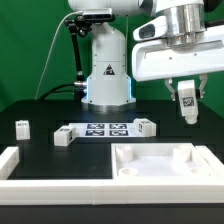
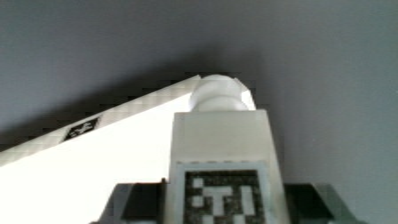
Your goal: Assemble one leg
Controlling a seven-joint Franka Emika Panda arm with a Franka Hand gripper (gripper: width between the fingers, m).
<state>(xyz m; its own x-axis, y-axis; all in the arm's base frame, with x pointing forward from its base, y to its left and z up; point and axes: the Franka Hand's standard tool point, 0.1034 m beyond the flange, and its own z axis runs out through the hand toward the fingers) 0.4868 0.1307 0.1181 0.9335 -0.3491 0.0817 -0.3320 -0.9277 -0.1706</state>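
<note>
My gripper point(image 1: 186, 106) is shut on a leg point(image 1: 186, 99), a small white block with a black-and-white tag, and holds it in the air above the right part of the large white tray-like piece point(image 1: 160, 172). In the wrist view the held leg point(image 2: 222, 135) stands out from between the dark fingers point(image 2: 135, 203), tag face towards the camera, its rounded tip pointing away. Three more legs lie on the black table: one at the exterior view's left point(image 1: 22, 125), one left of the marker board point(image 1: 64, 137), one at its right end point(image 1: 147, 126).
The marker board point(image 1: 105, 128) lies mid-table in front of the robot base point(image 1: 107, 70). A white frame edge point(image 1: 18, 168) runs along the exterior view's left and front. In the wrist view a large white tagged surface point(image 2: 89, 160) lies beneath the held leg.
</note>
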